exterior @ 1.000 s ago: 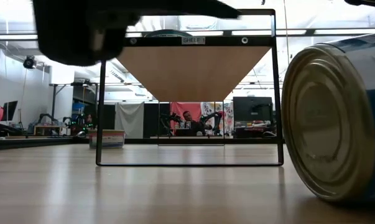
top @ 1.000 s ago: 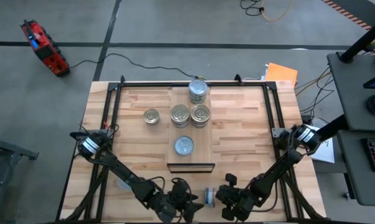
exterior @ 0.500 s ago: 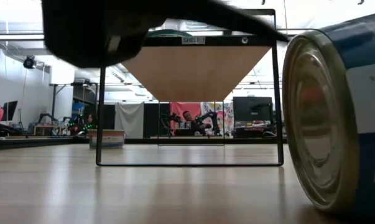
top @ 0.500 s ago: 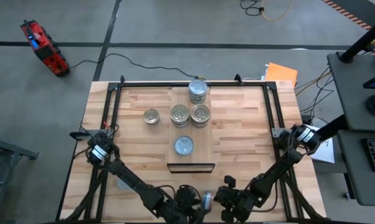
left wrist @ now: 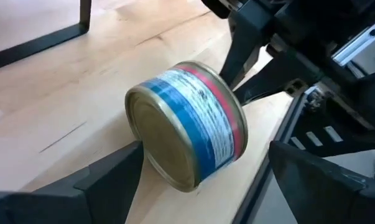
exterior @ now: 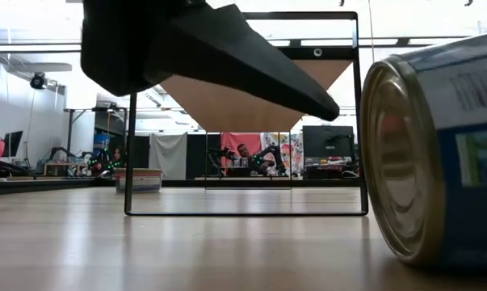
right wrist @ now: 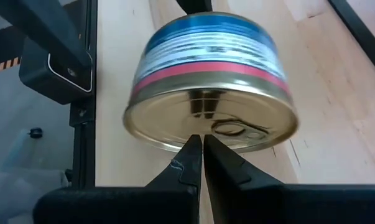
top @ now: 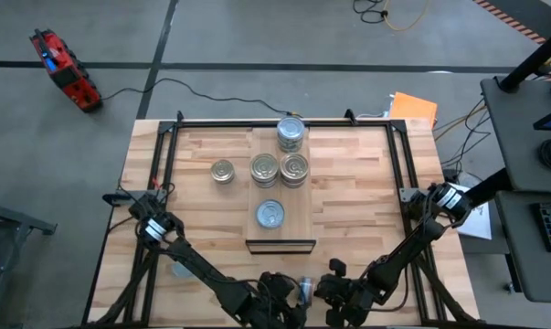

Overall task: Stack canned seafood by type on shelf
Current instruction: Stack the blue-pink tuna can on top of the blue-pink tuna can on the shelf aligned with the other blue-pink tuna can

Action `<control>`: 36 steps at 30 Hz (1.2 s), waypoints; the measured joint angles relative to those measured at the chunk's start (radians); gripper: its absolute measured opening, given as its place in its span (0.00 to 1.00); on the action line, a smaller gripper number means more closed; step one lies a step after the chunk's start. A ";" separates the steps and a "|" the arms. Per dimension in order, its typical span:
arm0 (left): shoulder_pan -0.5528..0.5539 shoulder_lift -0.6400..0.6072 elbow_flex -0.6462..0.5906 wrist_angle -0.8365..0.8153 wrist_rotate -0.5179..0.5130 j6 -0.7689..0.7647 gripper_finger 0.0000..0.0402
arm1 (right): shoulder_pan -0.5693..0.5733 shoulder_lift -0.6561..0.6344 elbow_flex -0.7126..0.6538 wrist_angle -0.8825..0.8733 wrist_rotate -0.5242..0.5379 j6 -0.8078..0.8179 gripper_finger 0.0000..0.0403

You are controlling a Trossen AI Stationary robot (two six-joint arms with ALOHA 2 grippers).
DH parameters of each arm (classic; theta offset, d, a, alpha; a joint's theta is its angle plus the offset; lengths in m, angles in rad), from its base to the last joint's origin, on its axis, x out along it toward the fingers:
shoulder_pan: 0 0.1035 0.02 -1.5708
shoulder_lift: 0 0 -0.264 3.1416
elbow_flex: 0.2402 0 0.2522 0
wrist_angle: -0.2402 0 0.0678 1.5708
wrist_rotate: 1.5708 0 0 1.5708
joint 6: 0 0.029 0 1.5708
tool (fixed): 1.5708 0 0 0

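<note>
Tin (left wrist: 187, 124) on its side, wooden table (left wrist: 63, 99) | left pincer (left wrist: 199, 180) agape, empty | right pincer (right wrist: 199, 155) closed

Table (top: 348, 210) is viewed straight down from overhead. A level, tabletop-height view faces the room. Both wrist views are set close, from opposite ends, on one tipped tin (left wrist: 187, 124), also shared low.

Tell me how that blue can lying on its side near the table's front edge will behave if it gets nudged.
The blue can rests on its curved wall, so it would probably roll. Its smooth metal and glossy label look slippery. It seems rigid, unlikely to dent.
</note>
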 joint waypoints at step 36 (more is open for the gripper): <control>0.032 0.021 0.006 -0.037 -0.137 0.128 0.83 | -0.025 0.000 -0.010 0.038 0.002 -0.168 0.02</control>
